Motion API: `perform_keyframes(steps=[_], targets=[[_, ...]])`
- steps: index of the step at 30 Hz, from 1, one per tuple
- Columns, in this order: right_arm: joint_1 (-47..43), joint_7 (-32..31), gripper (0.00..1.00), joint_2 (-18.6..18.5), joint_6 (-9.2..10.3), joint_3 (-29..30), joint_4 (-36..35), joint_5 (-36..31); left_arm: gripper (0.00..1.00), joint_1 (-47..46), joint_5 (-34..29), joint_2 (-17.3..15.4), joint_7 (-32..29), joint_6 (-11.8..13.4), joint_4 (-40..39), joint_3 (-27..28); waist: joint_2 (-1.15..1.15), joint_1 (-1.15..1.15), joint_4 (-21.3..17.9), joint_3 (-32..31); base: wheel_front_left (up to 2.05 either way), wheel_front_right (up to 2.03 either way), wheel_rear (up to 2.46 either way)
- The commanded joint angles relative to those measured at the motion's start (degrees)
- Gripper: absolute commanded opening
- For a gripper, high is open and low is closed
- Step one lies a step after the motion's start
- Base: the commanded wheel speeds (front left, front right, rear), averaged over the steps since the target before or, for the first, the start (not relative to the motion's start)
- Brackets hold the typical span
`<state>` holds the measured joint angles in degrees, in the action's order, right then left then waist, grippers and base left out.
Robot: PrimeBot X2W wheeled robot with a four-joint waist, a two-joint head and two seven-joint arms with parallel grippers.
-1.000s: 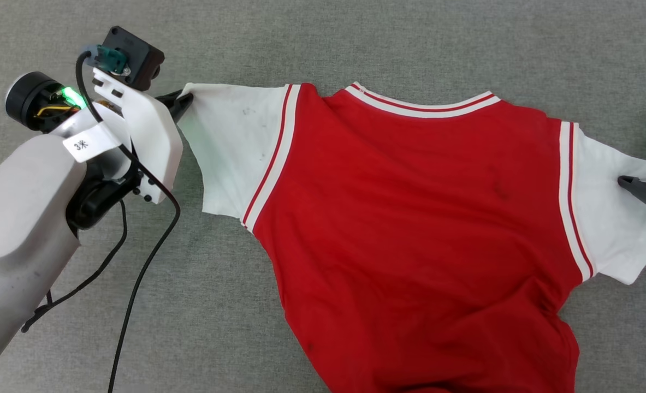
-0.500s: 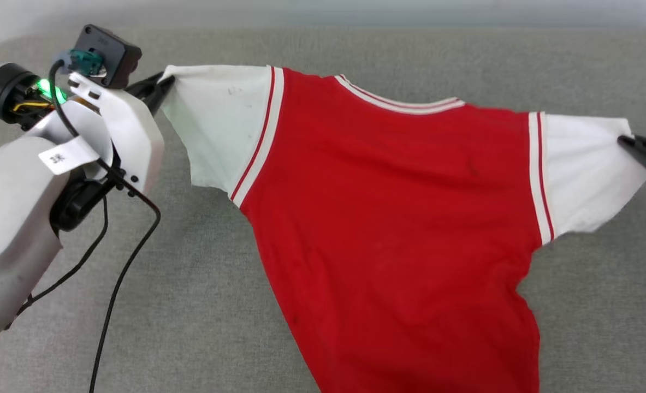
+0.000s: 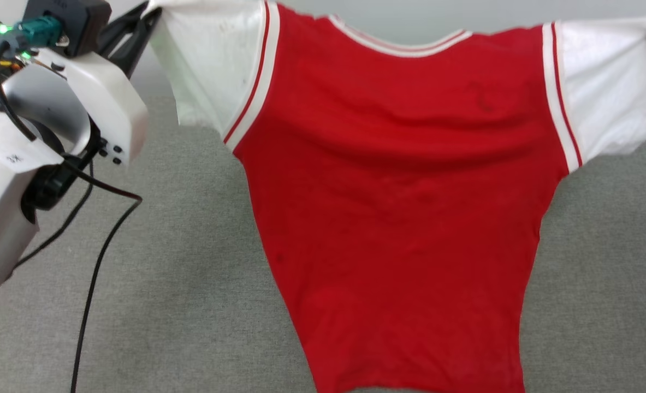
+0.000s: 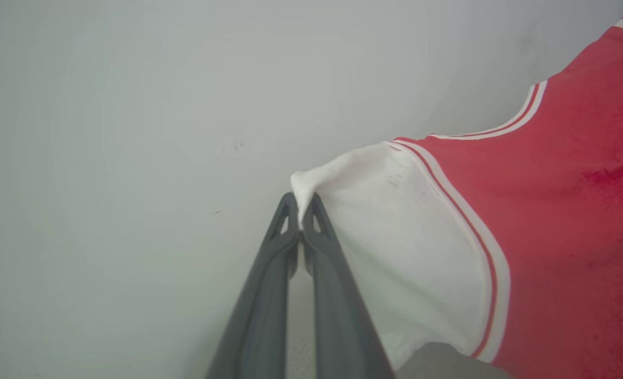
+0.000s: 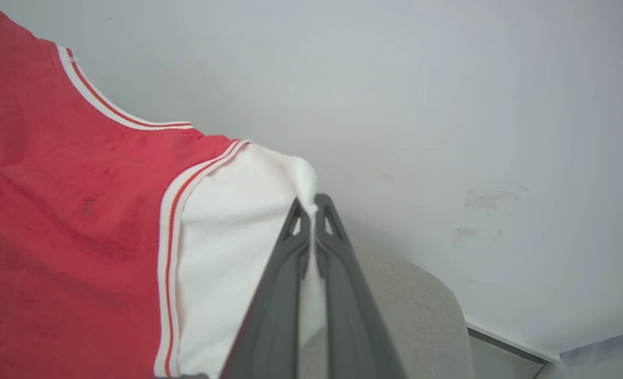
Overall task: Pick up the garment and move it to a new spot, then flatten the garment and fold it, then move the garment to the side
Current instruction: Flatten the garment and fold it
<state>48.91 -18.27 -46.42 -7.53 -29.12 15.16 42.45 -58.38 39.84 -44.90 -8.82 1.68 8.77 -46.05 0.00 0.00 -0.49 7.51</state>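
Here, garment (image 3: 399,218) hanging spread, arm label (image 3: 14,158) blurred

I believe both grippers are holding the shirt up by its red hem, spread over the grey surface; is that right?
Not the hem: the left gripper and right gripper each pinch a white sleeve tip, as the wrist views show. The shirt is spread over the grey surface.

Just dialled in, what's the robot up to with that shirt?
The left end effector and right end effector are each shut on a white sleeve tip of the garment, holding it up, spread wide. Its red body hangs over the grey surface; the hem is just in view. Not yet flattened or folded.
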Motion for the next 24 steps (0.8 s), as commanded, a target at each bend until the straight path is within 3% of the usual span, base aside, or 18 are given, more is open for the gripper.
perform_keyframes(steps=[1, 12, 24], targets=[[1.6, 0.7, 0.00, 0.5, 0.08, 0.6, -0.3, -0.8, 0.00, -1.3, -0.6, -0.4, -0.2, 0.2, -0.5, 0.2, 0.00, 0.00, -0.4, -0.6, 0.00, 0.00, 0.00], [11.2, 0.7, 0.00, 3.3, 0.07, 2.2, 1.3, -4.0, 0.00, -11.6, -2.4, 3.4, 0.2, -0.9, 2.6, 1.7, 0.00, 0.00, -1.2, 3.3, 0.00, 0.00, 0.00], [34.2, 3.2, 0.00, 6.8, 0.08, -0.3, 12.4, -12.0, 0.00, -33.0, -6.4, 10.8, 2.3, -4.5, 16.4, 3.4, 0.00, 0.00, -1.6, 14.9, 0.00, 0.00, 0.00]])
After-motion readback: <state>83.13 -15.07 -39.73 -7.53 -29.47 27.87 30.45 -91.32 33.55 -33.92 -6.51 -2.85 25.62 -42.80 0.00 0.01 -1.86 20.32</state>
